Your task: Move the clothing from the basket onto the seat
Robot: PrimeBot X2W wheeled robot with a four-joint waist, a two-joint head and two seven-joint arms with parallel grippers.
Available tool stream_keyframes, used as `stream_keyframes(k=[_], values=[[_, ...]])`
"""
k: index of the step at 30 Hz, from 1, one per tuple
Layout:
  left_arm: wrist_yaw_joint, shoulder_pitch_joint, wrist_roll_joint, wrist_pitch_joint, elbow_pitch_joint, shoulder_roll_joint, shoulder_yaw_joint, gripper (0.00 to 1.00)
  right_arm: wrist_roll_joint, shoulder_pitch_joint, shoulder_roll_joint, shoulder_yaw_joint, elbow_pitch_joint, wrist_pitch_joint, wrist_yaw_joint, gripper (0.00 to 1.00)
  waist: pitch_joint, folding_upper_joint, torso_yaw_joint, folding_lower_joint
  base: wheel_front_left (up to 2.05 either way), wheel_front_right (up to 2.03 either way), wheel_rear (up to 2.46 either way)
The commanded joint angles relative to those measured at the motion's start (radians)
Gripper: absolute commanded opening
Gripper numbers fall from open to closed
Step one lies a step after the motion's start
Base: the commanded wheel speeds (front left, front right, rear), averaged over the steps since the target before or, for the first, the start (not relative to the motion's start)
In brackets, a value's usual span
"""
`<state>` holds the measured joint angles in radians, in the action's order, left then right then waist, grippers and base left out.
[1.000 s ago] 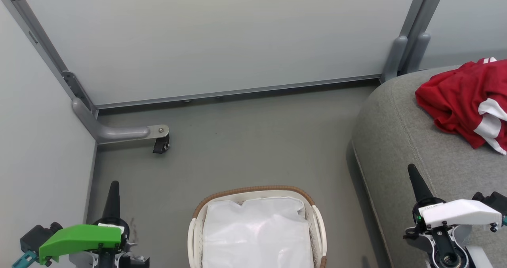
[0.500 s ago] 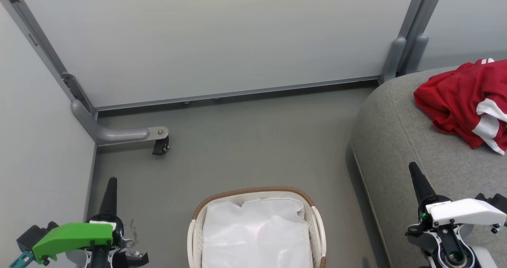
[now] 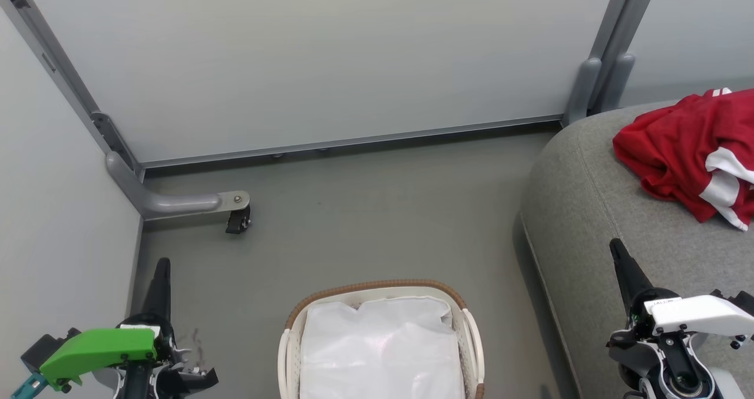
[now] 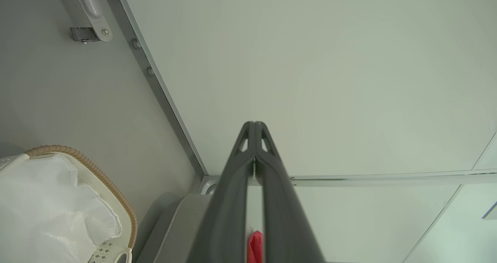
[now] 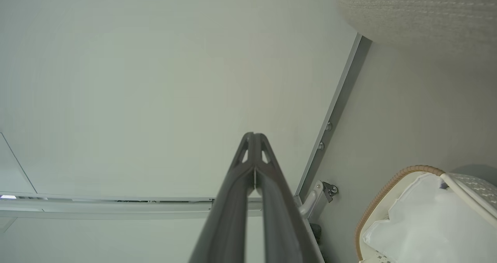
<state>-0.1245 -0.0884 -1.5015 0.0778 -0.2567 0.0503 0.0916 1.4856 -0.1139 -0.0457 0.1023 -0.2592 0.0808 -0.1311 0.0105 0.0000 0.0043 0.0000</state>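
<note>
Grey floor (image 3: pixel 365 222) holds the basket (image 3: pixel 377 285) while the soft, light clothing (image 3: pixel 677 145) lies crumpled on the seat (image 3: pixel 589 210), probably best pinched at a raised fold; left gripper (image 3: pixel 161 264) and right gripper (image 3: pixel 616 246) are pressed together, empty.

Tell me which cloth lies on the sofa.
The red one with white stripes, crumpled on the grey sofa. The plain white liner sits inside the basket.

Red/white clothing (image 3: pixel 686 151) crumpled on grey seat (image 3: pixel 589 210), basket (image 3: pixel 377 287) w/ liner only
</note>
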Motion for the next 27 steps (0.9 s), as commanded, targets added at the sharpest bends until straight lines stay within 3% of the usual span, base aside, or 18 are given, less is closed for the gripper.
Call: stream_keyframes(k=[1, 18, 27], values=[[-0.009, -0.019, -0.022, 0.007, 0.009, 0.007, 0.005, 0.00, 0.022, 0.007, -0.006, 0.004, 0.009, 0.007, 0.001, 0.00, -0.001, 0.0000, 0.000, 0.0000, 0.00, 0.00, 0.00], [-0.009, -0.027, -0.119, 0.036, 0.014, 0.006, 0.022, 0.00, 0.134, 0.011, -0.007, 0.014, 0.018, 0.037, 0.001, 0.00, -0.007, 0.0000, -0.004, 0.0000, 0.00, 0.00, 0.00], [-0.009, -0.025, -0.114, 0.036, 0.013, 0.005, 0.022, 0.00, 0.129, 0.011, -0.007, 0.014, 0.017, 0.036, 0.001, 0.00, -0.007, 0.0000, -0.004, 0.0000, 0.00, 0.00, 0.00]])
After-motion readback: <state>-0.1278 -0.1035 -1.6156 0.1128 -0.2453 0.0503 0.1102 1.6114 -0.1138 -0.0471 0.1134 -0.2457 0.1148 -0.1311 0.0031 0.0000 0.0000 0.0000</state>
